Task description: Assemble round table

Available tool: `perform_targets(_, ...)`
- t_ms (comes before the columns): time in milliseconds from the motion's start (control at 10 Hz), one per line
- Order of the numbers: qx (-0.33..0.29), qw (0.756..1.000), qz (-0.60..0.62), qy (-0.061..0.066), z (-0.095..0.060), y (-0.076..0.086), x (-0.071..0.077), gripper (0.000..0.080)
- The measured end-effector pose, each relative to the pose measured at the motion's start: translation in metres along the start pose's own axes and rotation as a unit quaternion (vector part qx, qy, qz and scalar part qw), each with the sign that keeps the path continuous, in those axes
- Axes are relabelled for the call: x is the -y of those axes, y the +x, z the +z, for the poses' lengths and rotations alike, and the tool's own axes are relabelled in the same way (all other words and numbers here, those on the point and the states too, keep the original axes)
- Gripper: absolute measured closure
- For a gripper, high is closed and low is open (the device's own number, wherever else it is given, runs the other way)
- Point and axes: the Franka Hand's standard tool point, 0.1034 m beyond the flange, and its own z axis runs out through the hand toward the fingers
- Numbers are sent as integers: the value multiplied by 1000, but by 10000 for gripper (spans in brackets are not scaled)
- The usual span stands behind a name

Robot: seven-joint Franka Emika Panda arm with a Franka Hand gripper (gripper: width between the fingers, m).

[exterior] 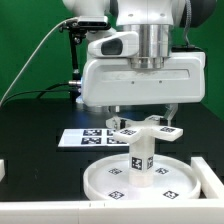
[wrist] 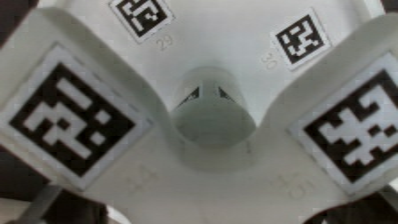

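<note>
Bright even overhead light, white plastic near glare, wrist view soft and blurred close-up, exterior slightly grainy

The marker board point(exterior: 88, 137) lies on the black table point(exterior: 35, 130), seemingly before a green backdrop point(exterior: 25, 40).

White round disc point(exterior: 140, 181), white leg point(exterior: 139, 155) and white cross-shaped base point(exterior: 141, 129), all with black-and-white square tags. Black counter point(exterior: 35, 130) beneath. White marker board point(exterior: 82, 138) printed with black tags. Green backdrop point(exterior: 25, 35) behind. White and grey arm point(exterior: 140, 60). Up close, bold black-and-white tags point(wrist: 71, 110) on white plastic.
</note>
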Motion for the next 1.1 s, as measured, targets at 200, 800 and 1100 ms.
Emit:
perform_targets(200, 0, 1000, 4, 0, 0, 0, -1, 361)
perform_targets(800, 29, 976, 214, -1, 1, 6, -1, 357)
perform_targets(1100, 11, 941, 337, -4, 1, 5, -2, 357)
